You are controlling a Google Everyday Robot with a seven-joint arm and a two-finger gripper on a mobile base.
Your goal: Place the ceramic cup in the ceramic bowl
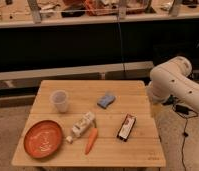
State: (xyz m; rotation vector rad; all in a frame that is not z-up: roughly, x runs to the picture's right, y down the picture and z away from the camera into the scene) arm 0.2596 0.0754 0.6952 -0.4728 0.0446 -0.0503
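Camera view: nearest, at the bench's (138, 150) front left, lies the ceramic bowl (43, 138), with a carrot (91, 141), a white carton (82, 125) and a black packet (126, 127) to its right. Farther back the ceramic cup (59, 100) stands upright, apart from the bowl, left of a blue sponge (106, 99). The gripper (155, 108) hangs beside the bench's right edge under the white arm (175, 82), jaws wide apart, holding nothing.

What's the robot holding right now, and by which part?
The gripper hangs open below the arm at the right. The ceramic cup stands free on the table, so it isn't held.
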